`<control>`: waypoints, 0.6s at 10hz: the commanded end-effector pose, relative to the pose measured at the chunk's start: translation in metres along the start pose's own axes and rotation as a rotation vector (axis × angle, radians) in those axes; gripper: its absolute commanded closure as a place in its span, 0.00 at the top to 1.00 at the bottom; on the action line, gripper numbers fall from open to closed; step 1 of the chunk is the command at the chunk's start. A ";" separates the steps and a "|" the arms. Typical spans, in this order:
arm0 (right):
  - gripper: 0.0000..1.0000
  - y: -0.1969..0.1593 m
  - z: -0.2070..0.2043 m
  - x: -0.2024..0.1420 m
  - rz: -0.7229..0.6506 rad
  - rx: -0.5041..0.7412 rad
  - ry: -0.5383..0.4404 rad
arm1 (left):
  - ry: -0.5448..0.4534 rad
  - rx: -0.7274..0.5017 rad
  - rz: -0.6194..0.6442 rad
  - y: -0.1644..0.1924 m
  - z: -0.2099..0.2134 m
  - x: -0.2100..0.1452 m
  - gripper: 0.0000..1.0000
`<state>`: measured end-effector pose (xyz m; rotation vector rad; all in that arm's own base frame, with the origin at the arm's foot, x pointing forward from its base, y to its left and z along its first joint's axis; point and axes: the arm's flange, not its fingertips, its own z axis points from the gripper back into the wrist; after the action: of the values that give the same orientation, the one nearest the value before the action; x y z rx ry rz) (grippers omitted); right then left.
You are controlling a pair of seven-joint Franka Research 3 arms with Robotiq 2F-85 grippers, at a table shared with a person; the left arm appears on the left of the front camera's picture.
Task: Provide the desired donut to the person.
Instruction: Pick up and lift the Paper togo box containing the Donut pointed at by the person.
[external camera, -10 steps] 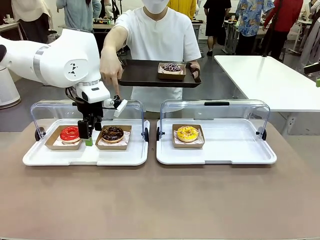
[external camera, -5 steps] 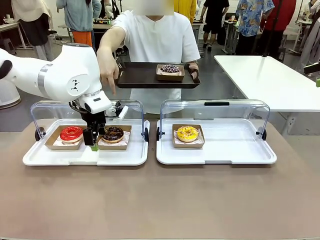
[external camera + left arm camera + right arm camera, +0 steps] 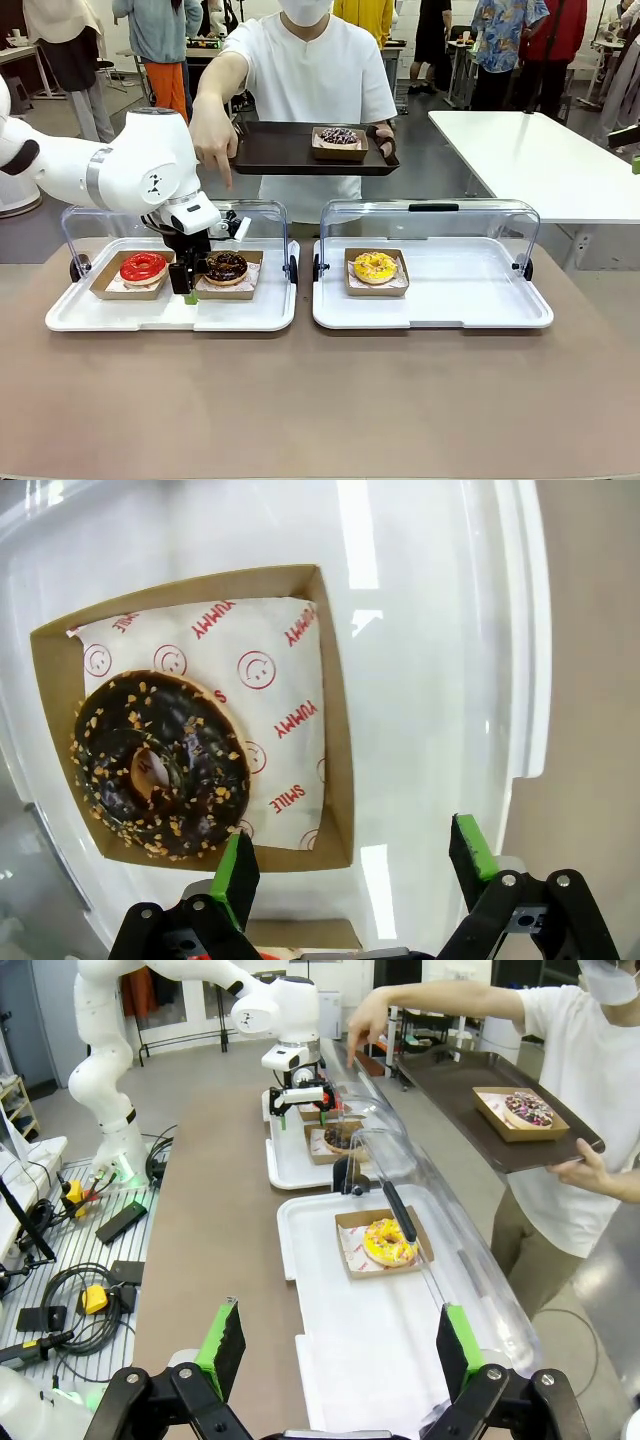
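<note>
**Left arm low over left tray, both jaws wide and empty**

Front view, left third: white moulded plastic tray (image 3: 100, 318), smooth, with rounded corners. Its clear domed lid (image 3: 100, 215) is tipped back behind it. Two square brown cardboard boxes sit side by side on the tray. The left one holds a glossy red donut (image 3: 143, 266); the right one holds the chocolate donut (image 3: 226, 266), a dark ring flecked with pale crumbs.

The left gripper (image 3: 187, 285) hangs between the two boxes, fingers down, green pad close to the tray. In the left wrist view the chocolate donut (image 3: 160, 765) fills the left half of the frame. It lies on white paper (image 3: 270, 680) printed with red smileys and words. The left gripper (image 3: 355, 855) has its jaws spread wide with nothing between them. One pad stands at the box's lower edge, the other over bare tray. Contact with the box: cannot tell.

Centre: the person (image 3: 315, 70) stands behind the table. One hand (image 3: 212, 140) points its index finger down, above the far side of the left tray. The other holds a flat dark brown tray (image 3: 280, 150) carrying a boxed sprinkled donut (image 3: 339, 136).

Right: second white tray (image 3: 450, 300), lid back, with one box holding a yellow donut (image 3: 375, 266).

Right wrist view, bottom edge: right gripper (image 3: 338, 1345), jaws wide, empty, raised above the table end.
</note>
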<state>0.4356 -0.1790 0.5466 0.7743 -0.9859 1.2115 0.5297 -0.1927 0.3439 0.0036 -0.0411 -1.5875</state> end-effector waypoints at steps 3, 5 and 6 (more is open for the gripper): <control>1.00 -0.001 0.000 0.000 0.004 -0.009 -0.024 | -0.005 0.010 0.037 0.011 -0.005 0.000 1.00; 1.00 -0.001 0.000 0.000 0.004 -0.009 -0.024 | -0.002 0.005 0.028 0.012 -0.004 0.000 1.00; 1.00 -0.001 0.000 0.000 0.004 -0.009 -0.024 | -0.006 0.007 0.028 0.007 -0.003 0.000 1.00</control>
<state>0.4356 -0.1791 0.5466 0.7742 -0.9860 1.2113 0.5334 -0.1931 0.3413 -0.0015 -0.0402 -1.5780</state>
